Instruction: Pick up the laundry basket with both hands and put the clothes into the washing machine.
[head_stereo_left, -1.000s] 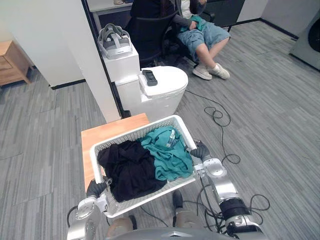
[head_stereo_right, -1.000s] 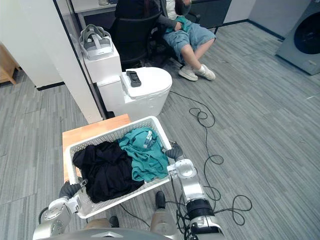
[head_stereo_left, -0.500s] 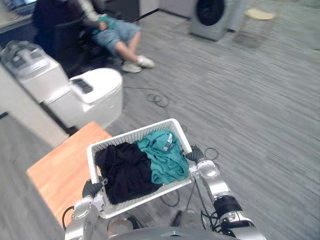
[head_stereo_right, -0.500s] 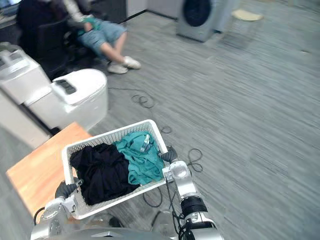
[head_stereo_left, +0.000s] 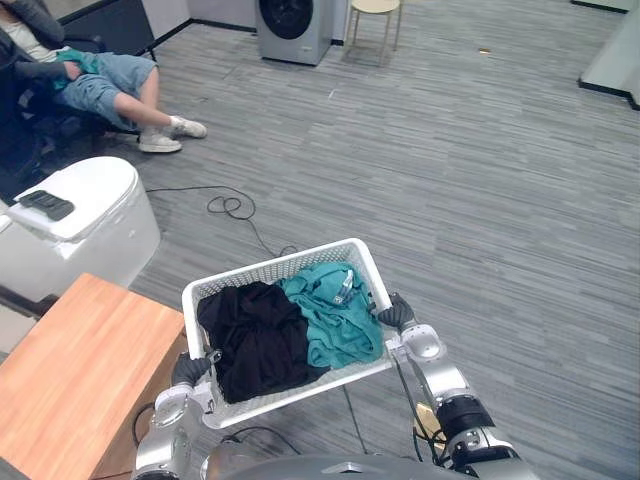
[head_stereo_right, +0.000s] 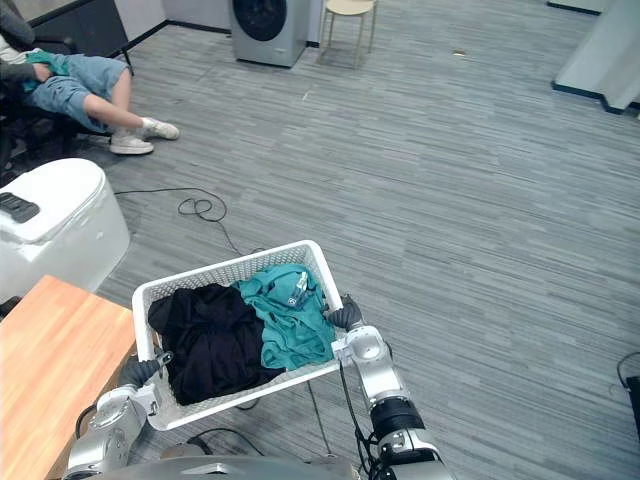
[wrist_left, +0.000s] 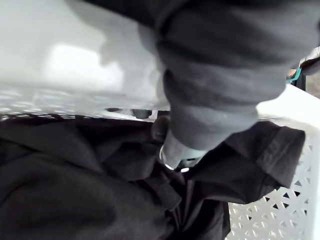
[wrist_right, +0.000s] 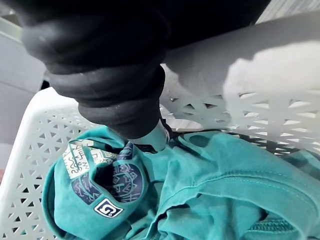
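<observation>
Laundry basket (head_stereo_left: 270, 267) held in the air between both hands, loaded, with the washing machine (head_stereo_left: 292, 17) well across the room.

From the left: the wooden desk (head_stereo_left: 70, 370) sits beside and below the basket. The left hand (head_stereo_left: 188, 369) is clenched over the rim at the near-left end, its thumb hooked inside against the black garment (head_stereo_left: 255, 335). A teal garment (head_stereo_left: 335, 310) fills the other half, and the right hand (head_stereo_left: 397, 314) grips the opposite end rim the same way. The white lattice plastic looks stiff but light, and I'd expect it to flex a little. The clothes are soft and loosely heaped, so they may slide if it tips. The two end rims look like the sound places to hold it, kept level.
</observation>
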